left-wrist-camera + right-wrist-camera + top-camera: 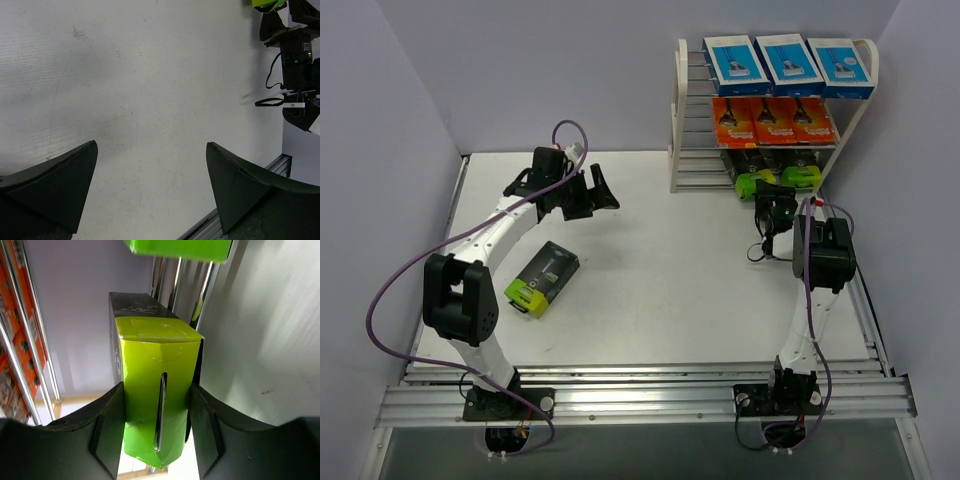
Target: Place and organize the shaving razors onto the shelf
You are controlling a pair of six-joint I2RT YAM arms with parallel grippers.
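On the cream-white rod shelf (677,120) I count seven razor packs (790,60); right gripper (156,415) clamps black-lime eighth (157,355), left gripper (151,145) spread, ninth (542,278) on table (660,270).

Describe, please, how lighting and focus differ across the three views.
Top external: even, soft light, sharp throughout. Left wrist: bright table, left end effector nearly black. Right wrist: glare streaks on the shelf rods, lime-ended pack vividly lit.

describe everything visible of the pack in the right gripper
The pack is a flat box, cardboard by its look: black body, lime-green near end with a narrow slot. The right gripper clamps its two sides. Its black end points into the shelf's lowest tier, beside another green-ended pack. Whether it rests on the rods is unclear.
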